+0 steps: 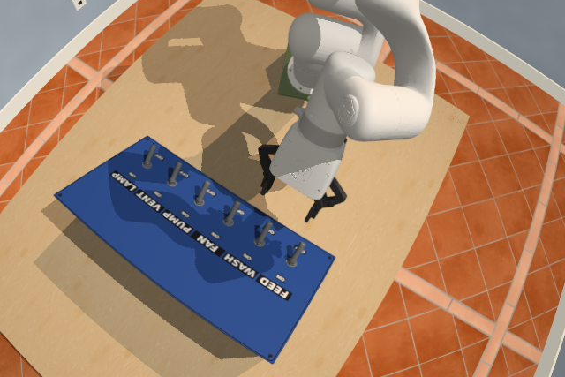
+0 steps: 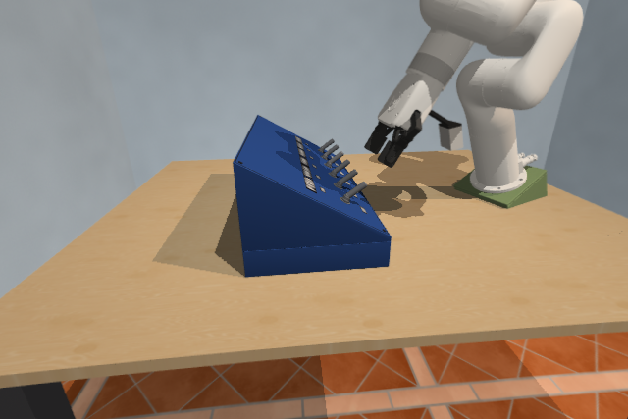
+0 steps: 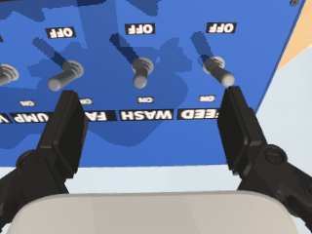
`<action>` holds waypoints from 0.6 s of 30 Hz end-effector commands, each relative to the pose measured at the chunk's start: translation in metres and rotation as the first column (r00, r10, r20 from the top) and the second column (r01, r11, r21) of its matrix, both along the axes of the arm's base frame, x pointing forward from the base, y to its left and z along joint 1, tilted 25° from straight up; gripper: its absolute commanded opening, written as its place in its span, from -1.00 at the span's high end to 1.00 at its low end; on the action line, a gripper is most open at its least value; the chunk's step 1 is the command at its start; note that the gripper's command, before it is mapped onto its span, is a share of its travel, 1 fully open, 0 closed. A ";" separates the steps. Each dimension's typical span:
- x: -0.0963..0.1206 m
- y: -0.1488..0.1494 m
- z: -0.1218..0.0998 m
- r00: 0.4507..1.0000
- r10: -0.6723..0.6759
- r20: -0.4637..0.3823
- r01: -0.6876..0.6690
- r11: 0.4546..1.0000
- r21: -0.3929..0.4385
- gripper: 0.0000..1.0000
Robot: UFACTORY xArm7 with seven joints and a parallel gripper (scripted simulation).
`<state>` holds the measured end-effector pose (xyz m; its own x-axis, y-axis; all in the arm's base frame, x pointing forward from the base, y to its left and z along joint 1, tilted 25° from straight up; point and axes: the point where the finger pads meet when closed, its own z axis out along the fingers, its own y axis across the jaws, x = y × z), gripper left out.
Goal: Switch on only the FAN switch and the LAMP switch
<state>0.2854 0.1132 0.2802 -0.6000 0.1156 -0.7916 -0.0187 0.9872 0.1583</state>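
Observation:
The blue console [image 1: 159, 267] [image 2: 304, 227] [image 3: 146, 156] stands on the table with a sloped panel and a row of grey levers. The FAN switch [image 1: 231, 214] [image 3: 66, 76] and the LAMP switch [image 1: 149, 155] both lean to their OFF side in the top view, as do the other levers. LAMP is outside the wrist view. My gripper [image 1: 286, 205] [image 2: 380, 156] [image 3: 151, 104] is open and empty. It hangs above and off the lever side of the console, near its FEED end, touching nothing. In the wrist view the left finger is just below the FAN lever's tip.
The WASH switch [image 1: 262, 234] [image 3: 141, 73] shows between the fingers in the wrist view, and the FEED switch [image 1: 296, 254] [image 3: 220, 72] is by the right finger. PUMP [image 1: 202, 193] and VENT [image 1: 174, 174] stand between FAN and LAMP. The arm's green base [image 2: 535, 183] is behind.

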 end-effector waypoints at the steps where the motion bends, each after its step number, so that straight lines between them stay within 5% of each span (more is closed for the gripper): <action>1: 0.000 -0.007 0.000 1.000 0.002 0.002 -0.002 1.000 0.002 -1.00; 18: 0.001 -0.010 0.000 1.000 0.002 0.002 -0.002 1.000 0.002 -1.00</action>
<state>0.2856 0.1032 0.2789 -0.6002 0.1151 -0.7915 -0.0201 0.9871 0.1588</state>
